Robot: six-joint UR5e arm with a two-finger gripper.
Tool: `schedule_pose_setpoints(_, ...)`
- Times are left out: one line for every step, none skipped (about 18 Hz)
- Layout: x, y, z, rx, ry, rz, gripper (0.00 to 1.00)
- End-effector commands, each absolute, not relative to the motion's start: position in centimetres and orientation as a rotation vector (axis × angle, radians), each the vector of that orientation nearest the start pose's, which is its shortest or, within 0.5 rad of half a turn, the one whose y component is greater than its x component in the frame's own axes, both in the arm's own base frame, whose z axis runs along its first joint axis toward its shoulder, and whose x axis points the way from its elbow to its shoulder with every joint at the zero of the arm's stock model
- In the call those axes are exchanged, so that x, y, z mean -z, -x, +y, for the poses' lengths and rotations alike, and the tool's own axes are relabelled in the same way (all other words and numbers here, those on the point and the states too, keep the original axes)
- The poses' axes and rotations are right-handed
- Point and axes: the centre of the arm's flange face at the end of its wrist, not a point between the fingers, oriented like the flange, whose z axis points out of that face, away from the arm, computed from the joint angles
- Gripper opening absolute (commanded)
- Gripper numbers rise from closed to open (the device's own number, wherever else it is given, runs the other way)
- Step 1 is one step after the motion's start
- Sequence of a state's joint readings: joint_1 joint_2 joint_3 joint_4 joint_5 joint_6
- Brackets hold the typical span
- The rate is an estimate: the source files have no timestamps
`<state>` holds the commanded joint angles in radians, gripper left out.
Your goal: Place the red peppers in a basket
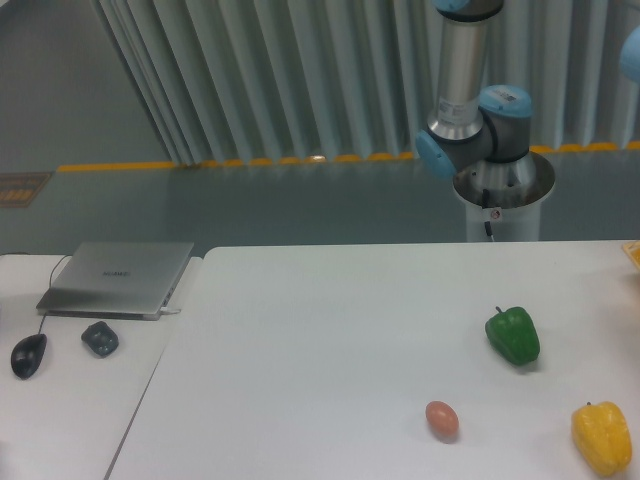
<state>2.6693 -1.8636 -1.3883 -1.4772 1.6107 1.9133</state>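
No red pepper and no basket show in this view; both are hidden or out of frame. On the white table [330, 330] lie a green bell pepper [513, 335], a yellow bell pepper [601, 437] and a small orange-brown egg-shaped object [442, 419]. Only the arm's base and lower joints [470, 140] show behind the table at the upper right. The gripper is out of view.
A closed silver laptop [118, 277], a black mouse [28, 355] and a small dark object [100, 338] sit on a side table at the left. A yellow-orange edge of something [633, 254] shows at the far right border.
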Motion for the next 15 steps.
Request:
schedule_pose_setpoints(-41.88,48.19,40.43,0.033,2.926,1.250,1.00)
schedule_pose_setpoints(-41.70,48.08,40.71,0.036,2.923,1.254,1.00)
schedule_pose_setpoints(-41.69,48.07,40.73,0.036,2.921,1.253,1.00)
schedule_pose_setpoints(-41.71,48.08,40.63,0.036,2.921,1.253,1.00)
schedule_pose_setpoints(-41.71,48.08,40.63,0.036,2.919,1.258,1.00)
schedule_pose_setpoints(-41.71,48.08,40.63,0.036,2.919,1.258,1.00)
schedule_pose_setpoints(-41.62,48.05,40.72,0.039,2.919,1.260,1.00)
schedule_pose_setpoints(-41.62,48.05,40.72,0.039,2.919,1.260,1.00)
schedule_pose_setpoints(-41.62,48.05,40.72,0.039,2.919,1.260,1.00)
schedule_pose_setpoints(-41.62,48.05,40.72,0.039,2.919,1.260,1.00)
schedule_pose_setpoints(-41.62,48.05,40.72,0.039,2.919,1.260,1.00)
schedule_pose_setpoints(-41.62,48.05,40.72,0.039,2.919,1.260,1.00)
schedule_pose_setpoints(-41.62,48.03,40.75,0.039,2.918,1.254,1.00)
schedule_pose_setpoints(-41.49,47.90,40.76,0.045,2.911,1.251,1.00)
schedule_pose_setpoints(-41.43,47.77,40.79,0.047,2.909,1.256,1.00)
